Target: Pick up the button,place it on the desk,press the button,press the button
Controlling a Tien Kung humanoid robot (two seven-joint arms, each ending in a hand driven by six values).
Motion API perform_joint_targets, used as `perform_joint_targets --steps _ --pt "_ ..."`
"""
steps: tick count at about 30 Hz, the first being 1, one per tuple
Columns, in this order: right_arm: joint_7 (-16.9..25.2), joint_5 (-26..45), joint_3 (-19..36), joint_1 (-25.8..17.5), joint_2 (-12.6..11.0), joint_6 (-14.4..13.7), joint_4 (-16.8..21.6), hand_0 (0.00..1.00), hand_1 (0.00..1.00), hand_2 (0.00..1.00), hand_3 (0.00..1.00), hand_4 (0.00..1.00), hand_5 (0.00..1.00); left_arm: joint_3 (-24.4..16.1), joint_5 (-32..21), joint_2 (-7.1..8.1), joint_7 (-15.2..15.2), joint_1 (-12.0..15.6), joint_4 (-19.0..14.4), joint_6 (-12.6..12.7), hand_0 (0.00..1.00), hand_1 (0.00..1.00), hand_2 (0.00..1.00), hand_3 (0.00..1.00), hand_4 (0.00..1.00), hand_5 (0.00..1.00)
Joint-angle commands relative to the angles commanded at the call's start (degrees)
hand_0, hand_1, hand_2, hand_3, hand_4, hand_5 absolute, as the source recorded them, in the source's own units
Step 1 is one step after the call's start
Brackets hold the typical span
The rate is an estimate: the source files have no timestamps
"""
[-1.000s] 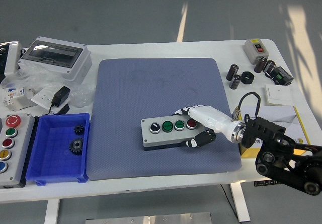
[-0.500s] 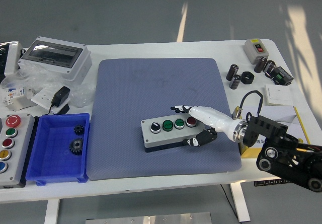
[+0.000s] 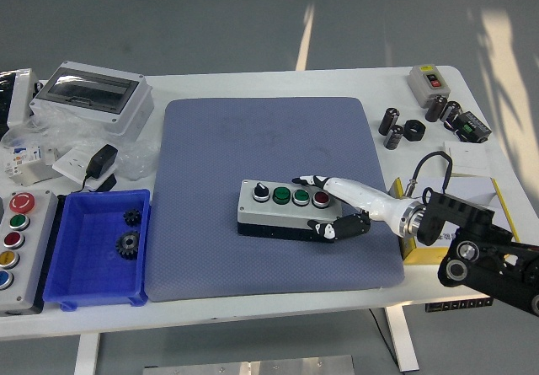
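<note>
The button box [image 3: 274,211] is a grey box with a black-and-white knob, two green buttons and a red button in a row on top. It is on the blue mat [image 3: 253,139], right of the mat's middle, and its black underside shows along the near edge. My right hand [image 3: 312,205] grips its right end: white fingers [image 3: 308,180] lie over the top by the red button and the thumb [image 3: 330,228] presses the near side. The left arm is out of view.
A blue bin [image 3: 94,284] with gears and a panel of coloured buttons [image 3: 17,240] sit at the left edge. Behind them are a grey enclosure [image 3: 91,95] and a black adapter [image 3: 101,161]. Black cylinders [image 3: 392,127], a small switch box [image 3: 429,81] and a yellow-edged booklet [image 3: 461,191] lie right.
The button box has shifted slightly away from the near edge and turned, its black underside now showing. My right hand has closed tighter on its right end and the forearm moved right.
</note>
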Motion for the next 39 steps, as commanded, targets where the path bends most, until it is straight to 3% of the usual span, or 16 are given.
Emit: perform_joint_targets --steps 18,39 --pt "0.59 -0.79 -0.85 0.63 -0.53 -0.39 0.03 0.981 0.948 0.971 0.998 0.472 0.002 0.23 -0.16 -0.13 0.06 0.05 0.0 -0.03 0.624 0.574 0.551 0.598 0.614 0.19" --pt "0.76 -0.45 -0.68 2.37 -2.74 1.7 1.23 0.994 0.962 0.986 0.998 0.51 0.002 0.02 0.54 0.2 0.27 -0.06 0.0 -0.14 0.623 0.567 0.55 0.595 0.597 0.167"
